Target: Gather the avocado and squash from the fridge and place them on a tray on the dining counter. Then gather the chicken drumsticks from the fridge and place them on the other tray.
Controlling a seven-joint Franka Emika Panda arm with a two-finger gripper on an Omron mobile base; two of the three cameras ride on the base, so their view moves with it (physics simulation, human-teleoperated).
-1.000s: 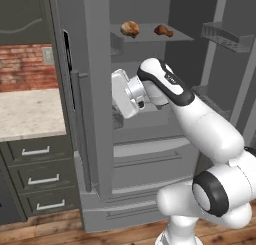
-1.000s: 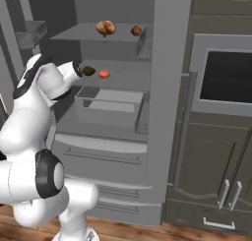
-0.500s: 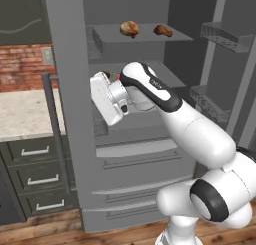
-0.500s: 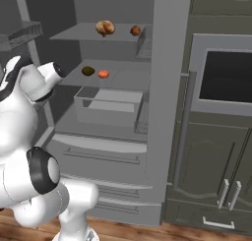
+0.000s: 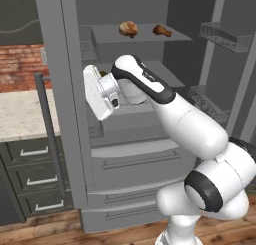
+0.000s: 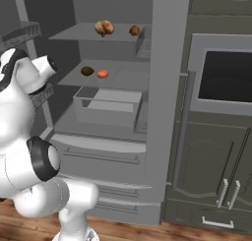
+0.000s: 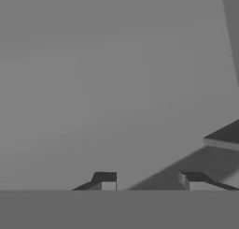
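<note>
Clearly off-target: small dark olive-brown avocado point(image 6: 87, 71) sits on the grey middle fridge shelf point(image 6: 123, 77).
Two-finger gripper point(image 7: 147, 180), jaws narrowly parted and empty, faces blank grey fridge wall.

Fridge point(image 6: 165, 112) open, doors swung out both sides. Top shelf point(image 6: 78, 34): two chicken drumsticks point(image 6: 104, 27) side by side, apart, near shelf's right end in right base view. Shelf below point(image 6: 118, 77): avocado point(image 6: 87, 71) left, squash point(image 6: 102, 74) just beside on right, both toward front. Under that, clear bin point(image 6: 108, 106) on lower shelf. Drawers point(image 6: 98, 156) beneath bin. Wall oven point(image 6: 221, 82) right of fridge; cabinet doors point(image 6: 216, 181) below oven. Left of fridge: countertop point(image 5: 17, 114) w/ drawers under, brick wall point(image 5: 20, 69) behind.
</note>
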